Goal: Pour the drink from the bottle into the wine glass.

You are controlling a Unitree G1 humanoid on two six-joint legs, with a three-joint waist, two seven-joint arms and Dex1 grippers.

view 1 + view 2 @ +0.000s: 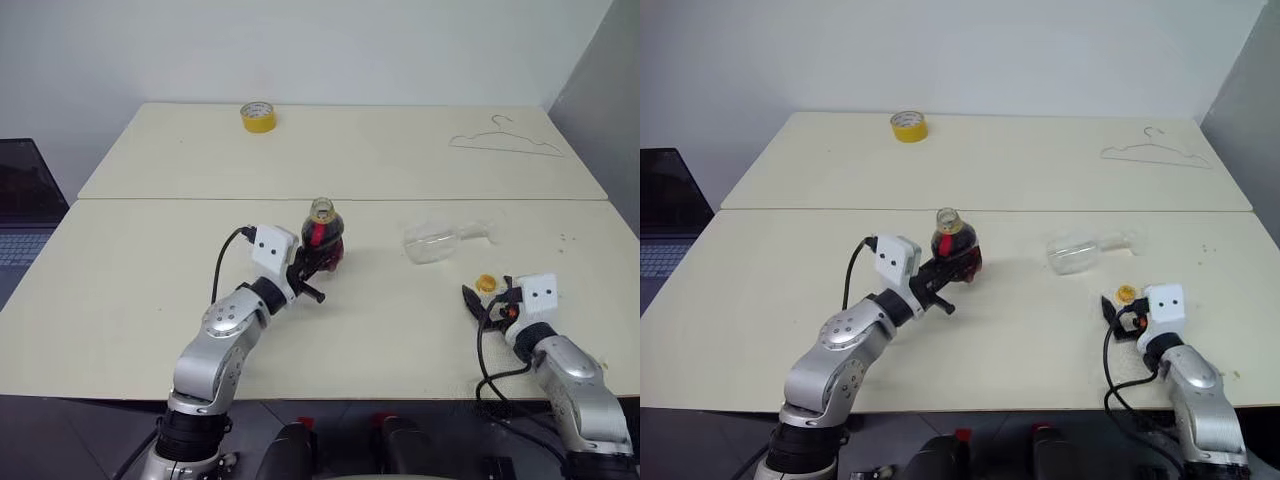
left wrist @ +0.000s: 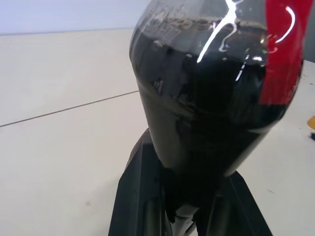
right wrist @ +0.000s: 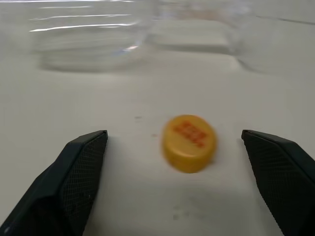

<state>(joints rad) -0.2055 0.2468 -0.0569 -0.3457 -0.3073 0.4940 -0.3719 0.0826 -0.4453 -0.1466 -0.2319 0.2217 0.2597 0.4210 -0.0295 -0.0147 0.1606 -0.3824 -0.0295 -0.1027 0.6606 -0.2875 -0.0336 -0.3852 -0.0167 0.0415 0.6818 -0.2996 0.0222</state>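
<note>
My left gripper (image 1: 312, 266) is shut on the bottle (image 1: 325, 240) and holds it upright just above the table's middle. The bottle's neck is uncapped, and the dark drink (image 2: 206, 108) fills most of its round body beside the red label. The wine glass (image 1: 443, 240) lies on its side on the table, right of the bottle, and looks empty. My right gripper (image 1: 488, 298) stands open low over the table near the front right. The yellow cap (image 3: 189, 142) rests on the table between its fingers (image 3: 78, 172), touching neither, with the glass just beyond it.
A yellow tape roll (image 1: 258, 117) sits at the far edge of the back table. A wire hanger (image 1: 505, 140) lies at the far right. A laptop (image 1: 22, 215) stands off the table's left side. A seam (image 1: 150, 199) runs between the two tables.
</note>
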